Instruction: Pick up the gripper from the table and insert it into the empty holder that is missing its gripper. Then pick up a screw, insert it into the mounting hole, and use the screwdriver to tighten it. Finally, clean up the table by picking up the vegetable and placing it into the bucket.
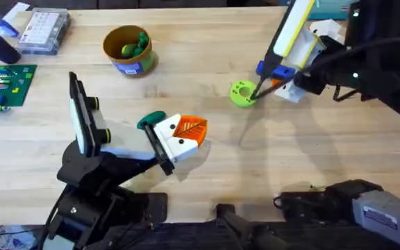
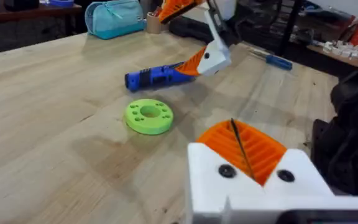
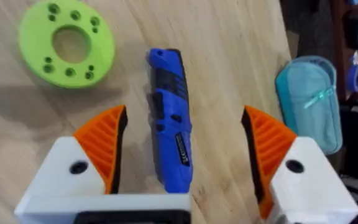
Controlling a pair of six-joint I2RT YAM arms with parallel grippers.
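Overhead, the right gripper [image 1: 283, 82] sat at the upper right of the frame, its orange-padded fingers spread wide on either side of a blue utility knife, which lay between them (touching neither pad in the right wrist view). The tool lay apart from the green ring [image 1: 242, 93] on the table [image 1: 255, 160]. The left gripper [image 1: 185, 132], near the centre, had its pads pressed together with nothing between them in the left wrist view. The bucket [image 1: 128, 49], upper left of centre, held green vegetables [image 1: 136, 46].
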